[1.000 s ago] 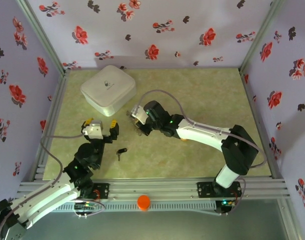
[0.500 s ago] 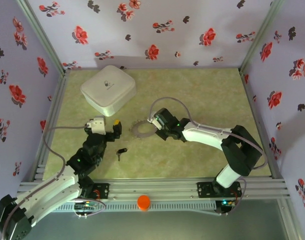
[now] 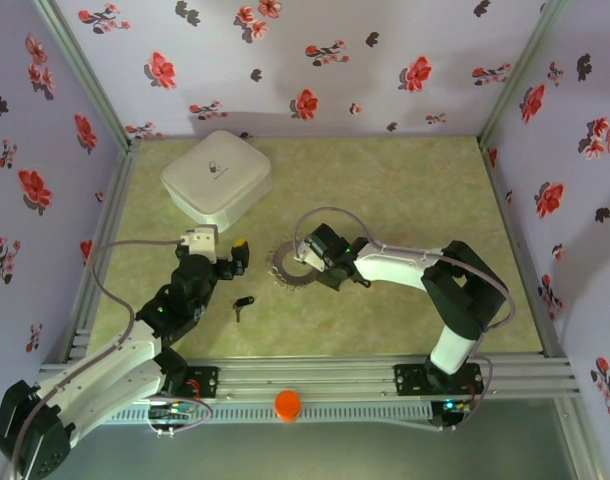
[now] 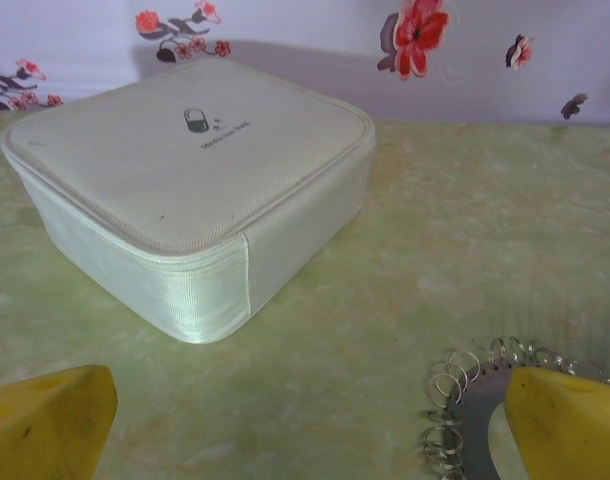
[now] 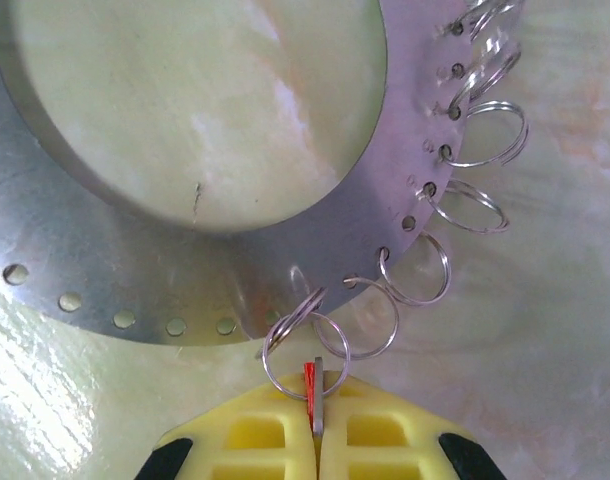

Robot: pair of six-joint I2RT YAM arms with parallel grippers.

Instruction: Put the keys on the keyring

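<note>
The keyring (image 3: 285, 266), a flat grey disc with a wide hole and small wire loops round its rim, lies mid-table. My right gripper (image 3: 311, 262) sits at its right edge. In the right wrist view that gripper (image 5: 315, 388) is shut on the red-tagged key (image 5: 312, 384), seen edge-on and poking into a small loop (image 5: 305, 345) on the keyring (image 5: 135, 270). The black-headed key (image 3: 243, 302) lies loose on the table near the front. My left gripper (image 3: 223, 252) stands open just left of the keyring. Its yellow fingertips (image 4: 45, 425) are wide apart, with the keyring (image 4: 482, 415) beside the right one.
A white square zipped box (image 3: 217, 178) stands at the back left, also in the left wrist view (image 4: 185, 170). An orange round object (image 3: 287, 404) sits on the front rail. Flowered walls close in the table on three sides.
My right gripper has come down and slightly right with the red-tagged key to the keyring's rim. The left gripper has moved forward and right toward the keyring, jaws a little wider.
</note>
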